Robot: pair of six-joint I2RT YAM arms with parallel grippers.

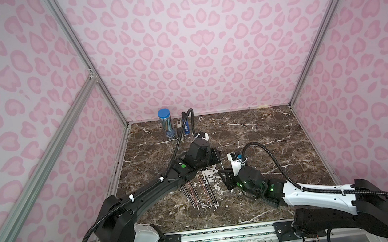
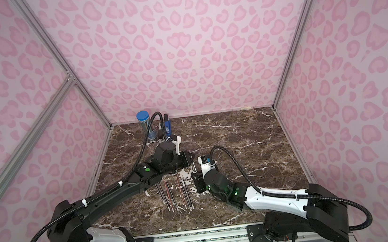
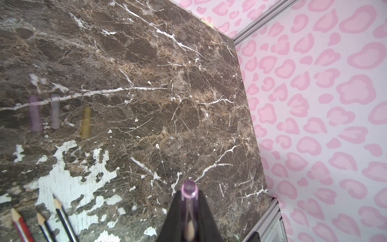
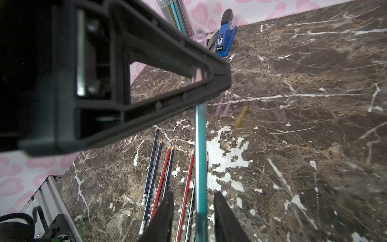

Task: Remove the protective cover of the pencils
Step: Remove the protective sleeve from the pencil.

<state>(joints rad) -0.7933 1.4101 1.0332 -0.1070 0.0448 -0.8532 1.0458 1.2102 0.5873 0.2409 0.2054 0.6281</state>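
Right wrist view: teal pencil [image 4: 200, 167] was gripped by left jaws, right jaws open; pencil-filled tube [image 4: 178, 14], stapler [image 4: 225, 37] behind.

Robot test booth: pink-patterned wall panels [image 1: 205, 51] in aluminium framing [image 1: 78, 50] enclosed a marble-look tabletop [image 1: 274, 127], with robot arms [image 1: 152, 197] bolted to a rail [image 1: 224, 236].

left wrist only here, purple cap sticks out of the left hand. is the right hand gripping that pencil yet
Observer: No. The right hand is open, with a finger on each side of the teal pencil and neither touching it.
Operator: more pencils below it
Observer: At least six pencils lie side by side on the table.
Operator: anything at the back
Observer: A blue stapler stands there.
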